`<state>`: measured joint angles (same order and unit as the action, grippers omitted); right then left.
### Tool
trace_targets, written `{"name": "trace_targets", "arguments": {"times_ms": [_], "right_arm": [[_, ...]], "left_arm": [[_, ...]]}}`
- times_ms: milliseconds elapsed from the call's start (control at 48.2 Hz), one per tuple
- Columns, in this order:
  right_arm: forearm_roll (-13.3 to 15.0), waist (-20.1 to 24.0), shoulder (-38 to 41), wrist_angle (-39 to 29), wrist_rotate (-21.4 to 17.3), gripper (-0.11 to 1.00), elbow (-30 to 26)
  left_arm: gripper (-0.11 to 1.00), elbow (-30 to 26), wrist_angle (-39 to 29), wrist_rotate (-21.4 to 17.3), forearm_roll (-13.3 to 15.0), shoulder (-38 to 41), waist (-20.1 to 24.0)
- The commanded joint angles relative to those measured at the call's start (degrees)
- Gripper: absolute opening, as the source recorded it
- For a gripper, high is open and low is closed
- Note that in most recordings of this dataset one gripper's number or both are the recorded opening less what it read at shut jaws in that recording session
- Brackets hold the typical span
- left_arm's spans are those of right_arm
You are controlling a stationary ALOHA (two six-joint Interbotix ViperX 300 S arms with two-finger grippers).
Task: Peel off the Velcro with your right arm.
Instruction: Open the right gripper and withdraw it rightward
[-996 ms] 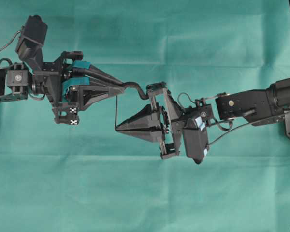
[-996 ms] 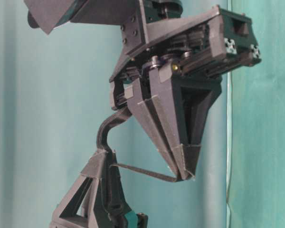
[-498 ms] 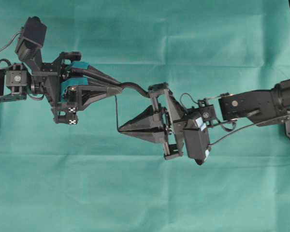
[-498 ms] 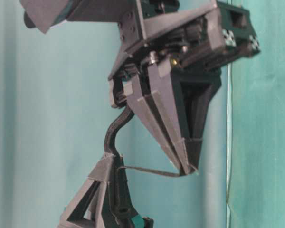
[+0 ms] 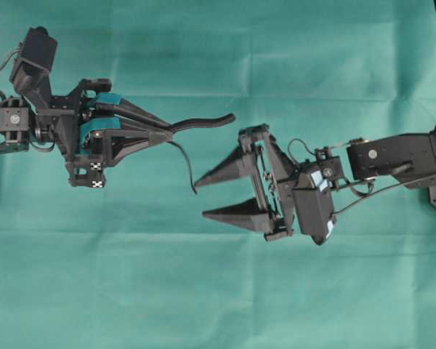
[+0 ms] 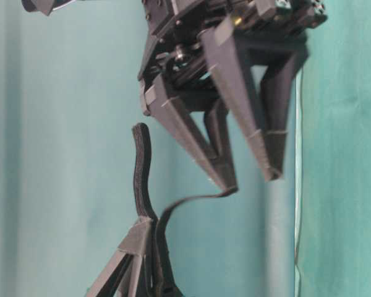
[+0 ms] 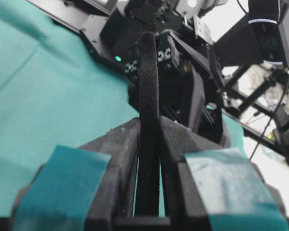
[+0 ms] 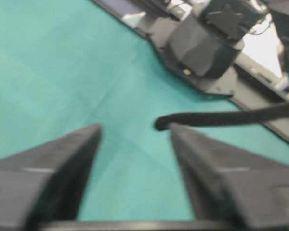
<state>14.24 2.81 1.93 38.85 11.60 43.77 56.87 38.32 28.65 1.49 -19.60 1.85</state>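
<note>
Creased teal cloth (image 5: pixel 225 291) covers the whole table surface. At left, the teal-patched left gripper (image 5: pixel 166 133) is clamped on the thin black Velcro strap (image 5: pixel 203 121), whose two layers splay apart beyond the fingertips. The all-black right gripper (image 5: pixel 205 196) stands parted, holding nothing, just right of the strap. The wrist views are blurred, with cluttered framework behind.

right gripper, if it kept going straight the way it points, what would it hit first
Probably the loose peeled layer of the Velcro, hanging just ahead of the right gripper; past it, the left gripper. Depth is unclear, so it might pass alongside.
</note>
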Motion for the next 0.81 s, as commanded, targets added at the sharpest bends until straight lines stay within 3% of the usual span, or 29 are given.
{"name": "trace_targets", "arguments": {"times_ms": [0,374,789], "right_arm": [[-0.3,0.2,-1.6,0.4,-0.1,0.38,-0.5],[-0.7,0.2,-5.2,0.4,-0.1,0.38,2.5],[-4.9,0.1,-9.9,0.4,-0.1,0.38,7.1]], "left_arm": [[0.10,-0.4,0.4,-0.1,0.1,-0.9,-0.5],[0.10,3.1,0.5,-0.2,0.1,-4.6,-1.2],[0.10,7.2,0.3,-0.6,0.0,-10.2,-1.9]]}}
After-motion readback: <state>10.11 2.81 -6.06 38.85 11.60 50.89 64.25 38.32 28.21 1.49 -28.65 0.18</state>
